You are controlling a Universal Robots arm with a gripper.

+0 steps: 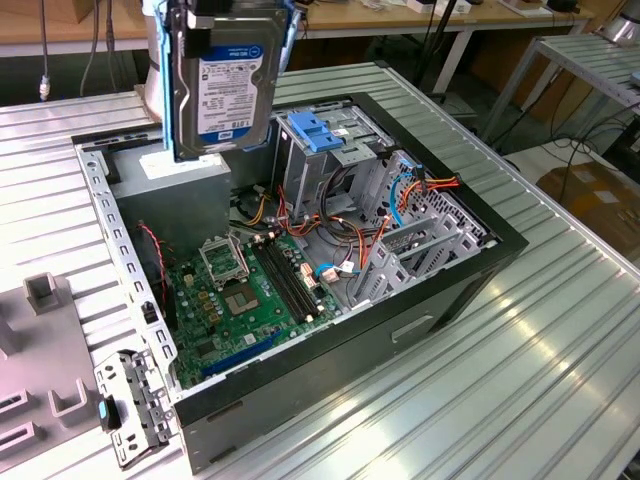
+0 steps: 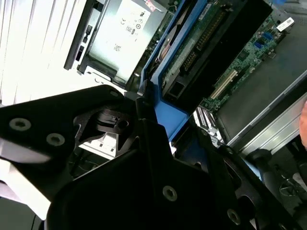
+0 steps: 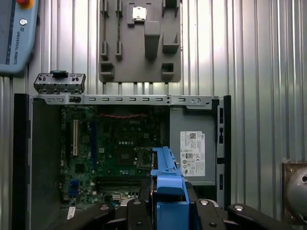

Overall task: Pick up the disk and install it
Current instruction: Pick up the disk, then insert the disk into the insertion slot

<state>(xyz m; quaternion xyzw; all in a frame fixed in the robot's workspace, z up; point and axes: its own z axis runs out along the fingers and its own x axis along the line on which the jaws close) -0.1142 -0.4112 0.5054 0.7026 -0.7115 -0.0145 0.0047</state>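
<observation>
Though it is partly cut off, the end effector (image 3: 168, 213) clamps the disk (image 1: 225, 85) upright above the case (image 1: 480, 255).

Count with me, operator. You've got one disk (image 1: 225, 85) and one end effector (image 3: 168, 211). Below that, you have one open computer case (image 1: 435, 300), and inside it you can tally one green motherboard (image 1: 235, 300), one CPU socket (image 1: 220, 260), one grey power-supply box (image 3: 192, 143) and one blue-topped drive bay (image 1: 318, 133). The memory slots are too tightly packed for you to number. Outside the case, you're looking at one grey fixture plate (image 3: 139, 48), one loose front-panel bracket (image 3: 60, 82) and one teach pendant (image 3: 14, 38). All of it is on one ribbed metal tabletop (image 1: 520, 380).
</observation>
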